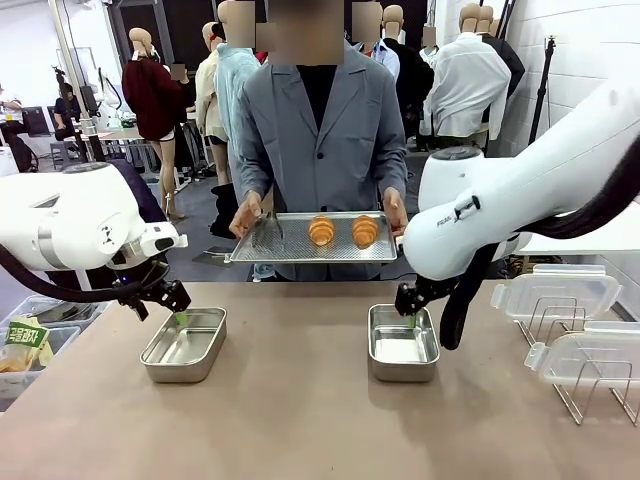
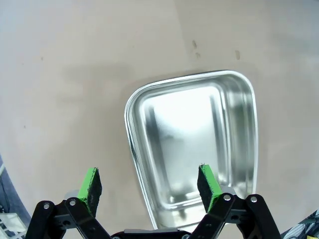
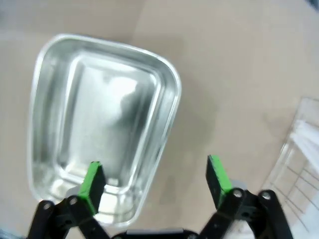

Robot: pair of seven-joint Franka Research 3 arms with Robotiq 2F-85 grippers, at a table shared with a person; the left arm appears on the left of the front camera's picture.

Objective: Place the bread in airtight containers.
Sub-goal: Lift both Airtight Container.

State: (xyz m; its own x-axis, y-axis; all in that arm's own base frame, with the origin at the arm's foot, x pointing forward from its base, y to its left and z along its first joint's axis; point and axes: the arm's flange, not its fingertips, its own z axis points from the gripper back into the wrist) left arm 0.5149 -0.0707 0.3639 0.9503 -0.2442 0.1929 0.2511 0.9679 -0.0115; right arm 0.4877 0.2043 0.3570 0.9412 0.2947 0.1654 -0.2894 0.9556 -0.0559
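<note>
- At the far side of the table (image 1: 300, 430), front view: a person (image 1: 320, 130) holds a tray (image 1: 285, 245) with two rolls (image 1: 321, 231) side by side on it, well apart from both tins.
- Near left, the left tin (image 1: 185, 348) lies empty with the left gripper (image 1: 180, 318) just above its far rim. Near right, the right tin (image 1: 402, 348) lies empty under the right gripper (image 1: 412, 318).
- Lids (image 1: 556, 293) lean in a rack (image 1: 600, 385) at the right.
- Left wrist view: jaws fully spread with nothing between them, one pad over the tin's floor and the other over bare table.
- Right wrist view: jaws wide and empty likewise, with one pad over the tin's end. Blur makes the clearance hard to judge.
- Risks: the rolls look soft, so a hard squeeze could crush one. The tray is hand-held, so a reach could knock it if it shifts. A low pad could catch a rim and slide a tin.
</note>
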